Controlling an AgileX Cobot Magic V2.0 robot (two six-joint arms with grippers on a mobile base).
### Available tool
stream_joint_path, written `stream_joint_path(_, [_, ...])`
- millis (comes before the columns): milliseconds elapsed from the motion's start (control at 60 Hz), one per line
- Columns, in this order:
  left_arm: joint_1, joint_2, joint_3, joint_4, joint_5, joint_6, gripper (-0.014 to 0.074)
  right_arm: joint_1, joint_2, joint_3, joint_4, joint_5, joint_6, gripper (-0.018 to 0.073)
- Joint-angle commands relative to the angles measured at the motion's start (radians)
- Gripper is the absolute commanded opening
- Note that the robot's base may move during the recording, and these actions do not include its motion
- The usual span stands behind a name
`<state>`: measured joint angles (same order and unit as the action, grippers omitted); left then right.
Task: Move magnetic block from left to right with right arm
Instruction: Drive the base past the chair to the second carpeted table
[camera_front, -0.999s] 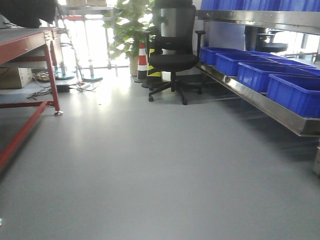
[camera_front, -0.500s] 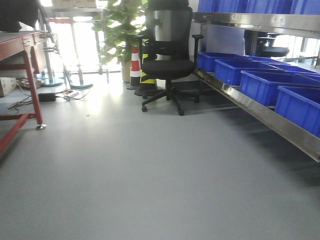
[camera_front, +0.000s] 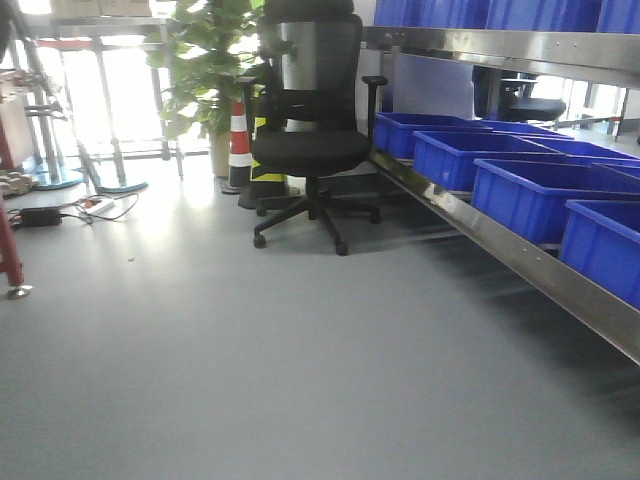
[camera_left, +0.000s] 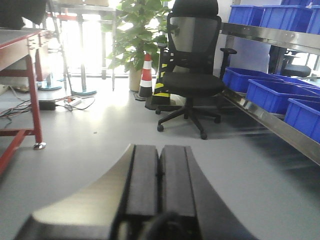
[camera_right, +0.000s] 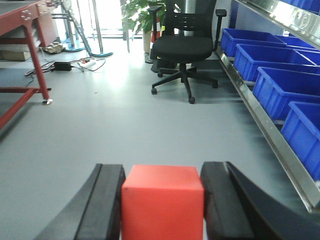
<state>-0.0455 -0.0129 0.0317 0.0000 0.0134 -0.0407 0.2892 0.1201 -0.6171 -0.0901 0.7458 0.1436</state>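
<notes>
could drop the magnetic block (camera_right: 162, 202): gripped only by two side faces between the flat dark fingers (camera_right: 107, 200) of the right pincer (camera_right: 162, 172), with nothing beneath but open grey floor (camera_right: 100, 130) well below. likely causes, judging from this: a jolt from the mobile base, a fast swing to the right, or smooth faces sliding on the pads. could also twist in the grip and land crooked at release. might brush the steel shelf rail (camera_right: 260, 115) or the blue bins (camera_right: 280, 75) if swung wide to the right. no drop-off spot in any view, so hard to say how near to done. left pincer (camera_left: 159, 150) pressed together on nothing, aimed over the floor toward the office chair (camera_left: 192, 75), out of the way.

as for looks: small plain red cube, matte, sharp-edged, evenly coloured, top and near faces showing, no marks. seated square and upright between the fingers, touching both.
</notes>
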Motion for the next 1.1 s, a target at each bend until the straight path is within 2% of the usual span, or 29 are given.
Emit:
stream_joint_path(0, [-0.006,-0.015,0.009,0.0,-0.088,-0.007,-0.0116,-0.004,0.018,-0.027,-0.006,-0.085,-0.009,0.014])
stream_joint_path(1083, [0.007,-0.015,0.009,0.0,-0.088,-0.007,-0.0116,-0.004,0.019,-0.027,-0.006,-0.085,-0.009,0.014])
